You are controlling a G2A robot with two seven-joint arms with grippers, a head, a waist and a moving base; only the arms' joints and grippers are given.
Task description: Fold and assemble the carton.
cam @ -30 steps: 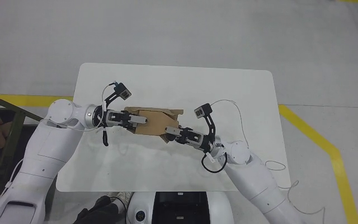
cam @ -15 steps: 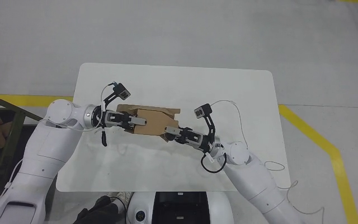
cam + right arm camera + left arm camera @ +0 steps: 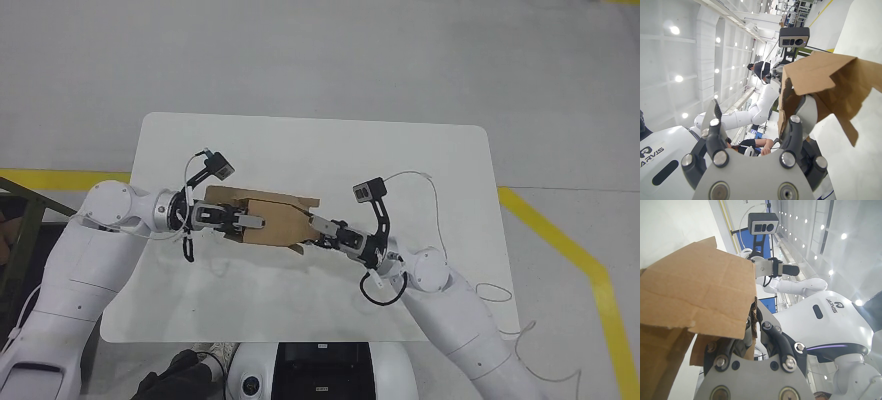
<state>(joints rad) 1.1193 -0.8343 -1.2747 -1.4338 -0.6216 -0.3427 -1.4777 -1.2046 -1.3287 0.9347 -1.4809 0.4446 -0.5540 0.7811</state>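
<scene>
1. My left fingers (image 3: 768, 315) are pressed together on a cardboard edge at the left end of the carton (image 3: 275, 222), pinching one wall of it.
2. My right fingers are spread. One (image 3: 806, 109) sits behind the cardboard panel at the carton's right end. The other (image 3: 712, 111) stands free in the air, outside the box.
3. So the left gripper (image 3: 754, 321) clamps, and the right gripper (image 3: 761, 106) has one finger loose inside the carton rather than gripping it.
4. The carton hangs between the two grippers over the middle of the table (image 3: 420, 160), a little to the left of centre. I cannot tell whether its underside touches the tabletop.
5. Progress, as I judge it: the body has been opened out of the flat into a rough sleeve, with its walls skewed rather than square. The end flaps hang loose and ragged, none folded in or tucked.
6. What is left, then: squaring the sleeve, folding the flaps at both ends and locking them.
7. My left arm comes in from the left, its forearm lying nearly level and pointing right.
8. My right arm comes from the near right, its forearm angled left and slightly far, the wrist rolled onto its side.
</scene>
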